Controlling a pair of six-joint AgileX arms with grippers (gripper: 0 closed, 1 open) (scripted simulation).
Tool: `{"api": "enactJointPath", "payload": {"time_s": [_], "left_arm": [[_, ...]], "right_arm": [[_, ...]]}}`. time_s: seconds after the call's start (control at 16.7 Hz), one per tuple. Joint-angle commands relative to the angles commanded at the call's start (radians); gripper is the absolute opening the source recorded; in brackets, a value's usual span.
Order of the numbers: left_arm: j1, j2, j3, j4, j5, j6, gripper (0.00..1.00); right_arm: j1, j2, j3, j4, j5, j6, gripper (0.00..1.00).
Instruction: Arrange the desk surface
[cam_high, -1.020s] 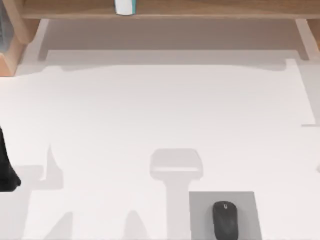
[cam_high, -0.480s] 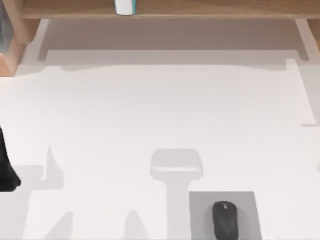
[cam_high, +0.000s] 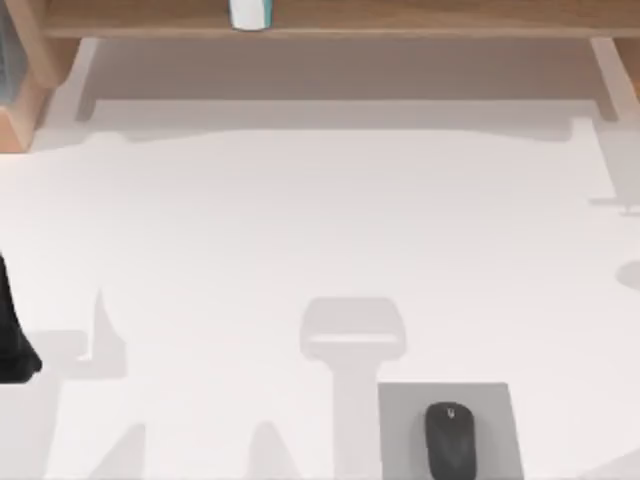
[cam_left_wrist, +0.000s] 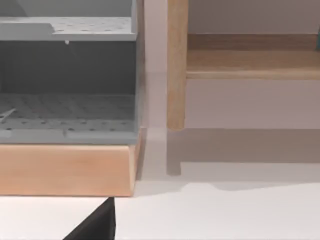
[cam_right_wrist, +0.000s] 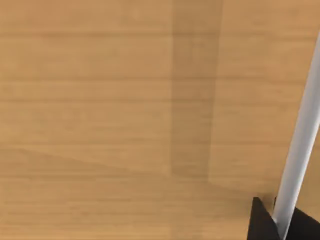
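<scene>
Desk (cam_high: 300, 220) bears a black mouse (cam_high: 450, 440) on a grey pad (cam_high: 400, 430) at the near edge. Left arm (cam_high: 12, 330) sits at the left edge. Grip state of either gripper cannot be determined.

Left arm (cam_high: 12, 335) matte black; plain, tapering shape; no markings visible.

This looks like an office desk, or a study corner at home, drawn as a computer simulation. In front of me is a wide white desk surface (cam_high: 300, 230). On it lies a dark computer mouse (cam_high: 451, 440) on a grey mouse pad (cam_high: 400, 430), near the front edge. At the back stands a light-wood shelf (cam_high: 400, 20) on wooden legs, with a small white and teal object (cam_high: 249, 14) on it. My left wrist view shows a grey perforated organizer (cam_left_wrist: 67, 75) in a wooden frame.
</scene>
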Motion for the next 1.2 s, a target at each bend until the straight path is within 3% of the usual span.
{"api": "enactJointPath", "payload": {"time_s": [0.36, 0.78, 1.2], "left_arm": [[0.000, 0.000, 0.000, 0.000, 0.000, 0.000, 1.00], [0.000, 0.000, 0.000, 0.000, 0.000, 0.000, 1.00], [0.000, 0.000, 0.000, 0.000, 0.000, 0.000, 1.00]], "right_arm": [[0.007, 0.013, 0.017, -0.018, 0.006, 0.001, 0.00], [0.068, 0.102, 0.246, -0.146, 0.071, 0.000, 0.00], [0.076, 0.133, 0.292, -0.184, 0.082, 0.002, 0.00]]}}
